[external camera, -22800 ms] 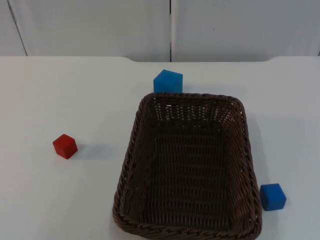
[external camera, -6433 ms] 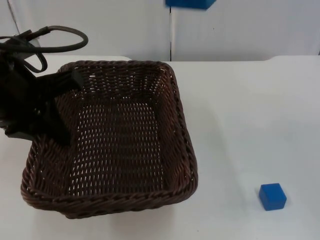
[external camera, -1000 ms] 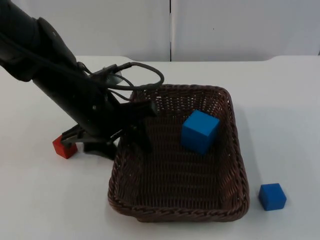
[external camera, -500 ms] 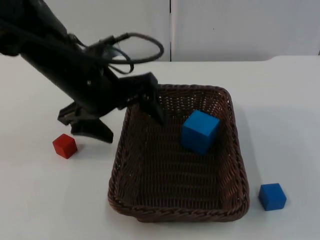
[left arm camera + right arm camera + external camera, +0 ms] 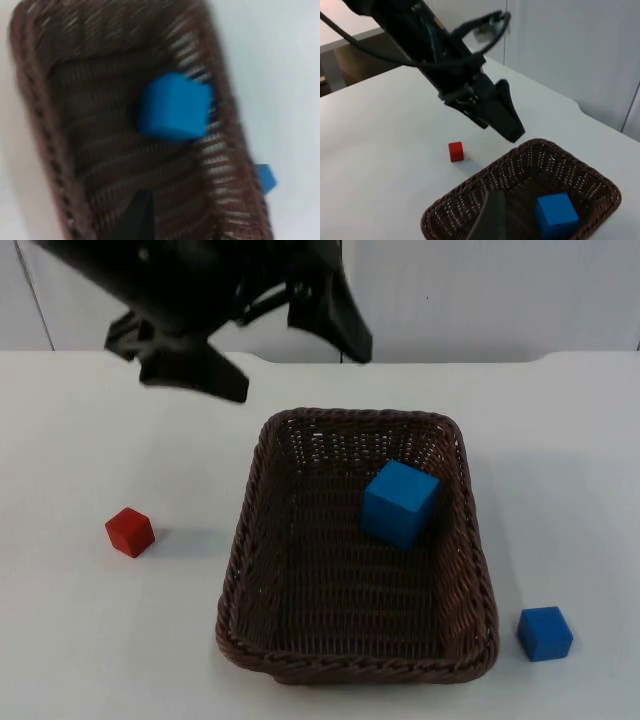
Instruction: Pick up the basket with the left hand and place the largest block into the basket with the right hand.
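One block [image 5: 399, 503] below left tool [image 5: 290, 350].

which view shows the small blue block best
The top view: the small blue block sits whole on the table beside the basket. In the left wrist view it is a blurred patch past the rim.
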